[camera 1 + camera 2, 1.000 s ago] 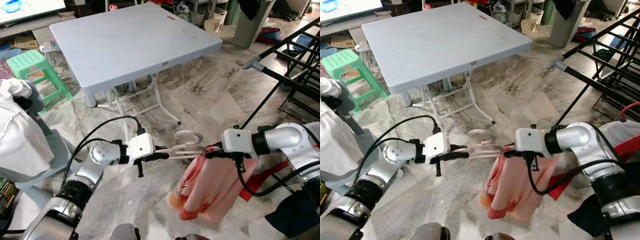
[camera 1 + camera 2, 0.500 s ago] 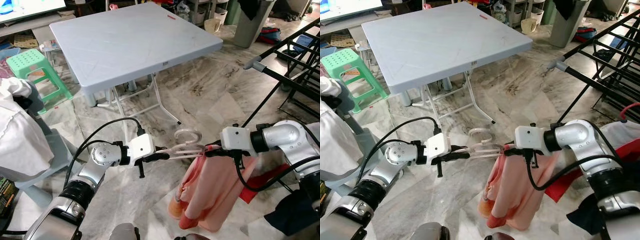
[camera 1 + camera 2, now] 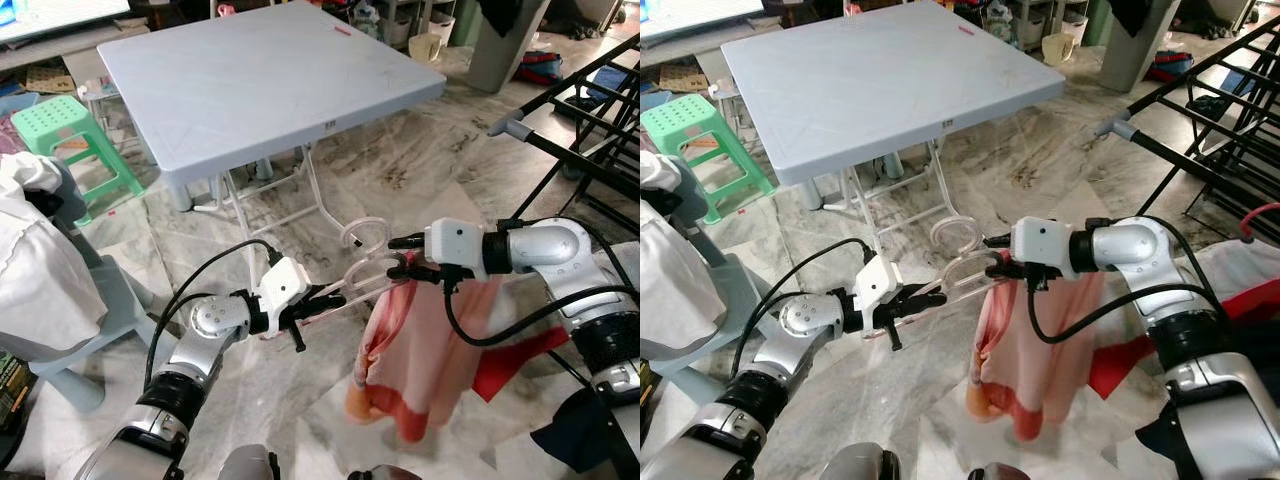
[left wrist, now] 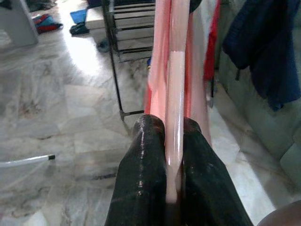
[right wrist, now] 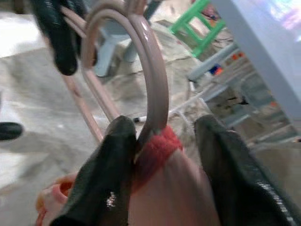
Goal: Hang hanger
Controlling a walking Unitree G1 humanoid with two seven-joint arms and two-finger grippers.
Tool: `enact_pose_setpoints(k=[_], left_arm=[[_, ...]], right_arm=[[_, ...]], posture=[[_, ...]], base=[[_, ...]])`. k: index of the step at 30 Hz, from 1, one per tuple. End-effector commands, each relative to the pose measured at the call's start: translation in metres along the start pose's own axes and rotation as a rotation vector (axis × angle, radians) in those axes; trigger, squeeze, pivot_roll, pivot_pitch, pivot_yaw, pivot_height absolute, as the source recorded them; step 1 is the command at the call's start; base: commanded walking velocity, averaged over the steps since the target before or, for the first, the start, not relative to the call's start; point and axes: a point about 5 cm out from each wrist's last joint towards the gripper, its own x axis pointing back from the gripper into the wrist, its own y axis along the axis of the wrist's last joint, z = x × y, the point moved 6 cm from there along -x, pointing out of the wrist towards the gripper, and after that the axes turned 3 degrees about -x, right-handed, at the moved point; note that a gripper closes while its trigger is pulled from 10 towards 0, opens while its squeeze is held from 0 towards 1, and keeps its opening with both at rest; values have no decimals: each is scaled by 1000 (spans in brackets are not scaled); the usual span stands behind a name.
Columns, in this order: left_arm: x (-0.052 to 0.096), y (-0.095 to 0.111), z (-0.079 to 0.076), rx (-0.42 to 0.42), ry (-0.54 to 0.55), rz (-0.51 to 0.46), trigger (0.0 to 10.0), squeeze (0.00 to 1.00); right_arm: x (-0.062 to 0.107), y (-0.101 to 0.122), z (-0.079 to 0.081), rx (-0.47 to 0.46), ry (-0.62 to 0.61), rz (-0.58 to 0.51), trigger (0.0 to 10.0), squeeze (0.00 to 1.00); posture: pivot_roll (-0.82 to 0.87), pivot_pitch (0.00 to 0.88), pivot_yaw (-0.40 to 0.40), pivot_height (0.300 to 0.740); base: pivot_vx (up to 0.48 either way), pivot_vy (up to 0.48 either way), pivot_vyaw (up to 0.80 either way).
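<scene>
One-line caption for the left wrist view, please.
Left claw pinching the pink hanger, pink garment draped beyond.

Pale pink hanger [image 3: 352,281], pink-orange garment [image 3: 415,350]

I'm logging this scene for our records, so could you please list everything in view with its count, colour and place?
hanger: one, pale pink, held in the air between the two grippers.
garment: one, pink with a red collar, draped from the hanger.
folding table: one, light grey, behind the arms.
stool: one, green, left of the table.
drying rack: one, black with a grey rod end, at right.
white cloth: one, on a grey chair at far left.
bin: one, grey, far right.
marble floor: grey-white.
left gripper: black fingers shut on the hanger's left end.
right gripper: black fingers around the hanger's right end and the collar.
</scene>
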Motion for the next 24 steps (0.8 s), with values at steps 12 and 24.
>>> enact_pose_setpoints(k=[12,24], left_arm=[[4,4,4,-13,38,-16,0,0],[5,-10,11,8,117,56,0,0]], right_arm=[[-2,-4,-6,45,-20,28,10000,1000],[7,-4,-45,23,-316,18,10000,1000]], posture=[[-43,0,-8,740],[-43,0,0,740]], base=[[0,0,0],[0,0,0]])
